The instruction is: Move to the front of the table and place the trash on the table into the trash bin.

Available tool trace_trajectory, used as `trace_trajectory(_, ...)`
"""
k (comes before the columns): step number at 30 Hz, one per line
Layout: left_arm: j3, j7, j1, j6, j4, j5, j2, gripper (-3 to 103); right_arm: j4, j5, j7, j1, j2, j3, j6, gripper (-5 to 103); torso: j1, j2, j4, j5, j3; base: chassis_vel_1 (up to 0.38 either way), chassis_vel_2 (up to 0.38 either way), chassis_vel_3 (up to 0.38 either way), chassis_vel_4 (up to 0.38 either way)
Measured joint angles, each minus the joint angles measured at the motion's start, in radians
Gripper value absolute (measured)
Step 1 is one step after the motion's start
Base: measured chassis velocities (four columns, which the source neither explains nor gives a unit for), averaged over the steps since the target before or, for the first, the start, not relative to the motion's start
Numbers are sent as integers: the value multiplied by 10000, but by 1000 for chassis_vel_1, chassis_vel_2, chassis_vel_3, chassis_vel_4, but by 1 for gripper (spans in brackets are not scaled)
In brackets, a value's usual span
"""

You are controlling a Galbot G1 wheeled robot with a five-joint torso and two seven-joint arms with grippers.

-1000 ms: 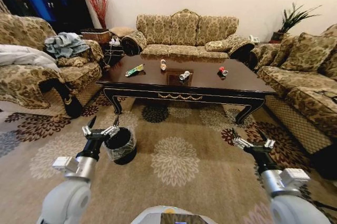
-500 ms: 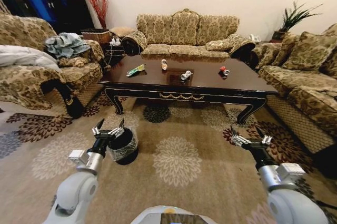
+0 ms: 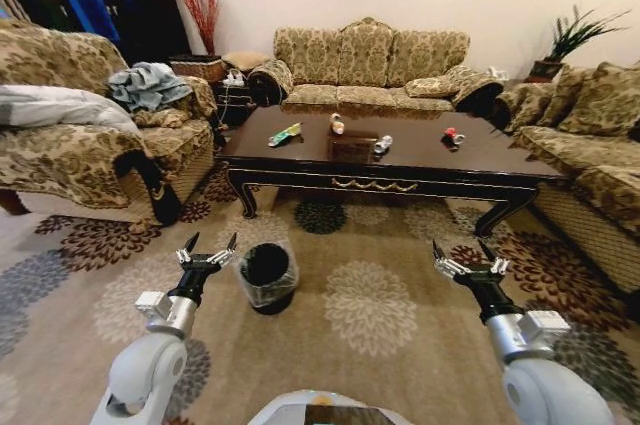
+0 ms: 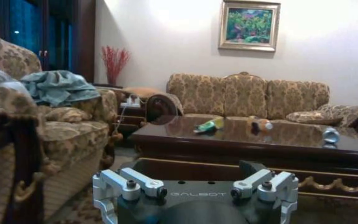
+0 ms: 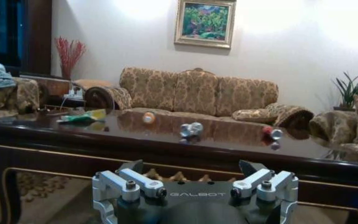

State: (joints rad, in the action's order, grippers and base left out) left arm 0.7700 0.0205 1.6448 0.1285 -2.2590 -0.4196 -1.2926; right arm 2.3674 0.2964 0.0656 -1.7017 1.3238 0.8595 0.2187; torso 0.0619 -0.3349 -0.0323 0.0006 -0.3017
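Note:
The dark brown table (image 3: 420, 161) stands ahead on the carpet. On it lie the trash items: a green-yellow wrapper (image 3: 285, 134), a tan bottle (image 3: 337, 124), a silver can (image 3: 382, 145) and a red can (image 3: 452, 135). The black trash bin (image 3: 267, 275) with its clear liner sits on the floor in front of the table's left end. My left gripper (image 3: 207, 252) hangs open just left of the bin. Over the carpet at the right, my right gripper (image 3: 465, 263) is open and empty. The right wrist view faces the table (image 5: 166, 147), wrapper (image 5: 82, 116), silver can (image 5: 191, 129) and red can (image 5: 270, 132).
Patterned sofas ring the table: one at the left (image 3: 90, 145) with clothes on it, one behind (image 3: 370, 65), one at the right (image 3: 590, 135). A woven basket (image 3: 205, 67) stands in the back left corner. Open carpet (image 3: 370, 295) lies between me and the table.
The whole picture has shifted, so the camera has moved; the table looks a little nearer. The bin now shows right of my left gripper. My left arm is lower; both grippers stay open.

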Motion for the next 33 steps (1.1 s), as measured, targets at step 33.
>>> trace_trajectory(33, 109, 299, 226, -771, 673, 83, 1, 100, -293, -9, -169, -97, 187, 147, -237, 100, -193, 559, 1, -5, 368, 56, 56, -55, -61)
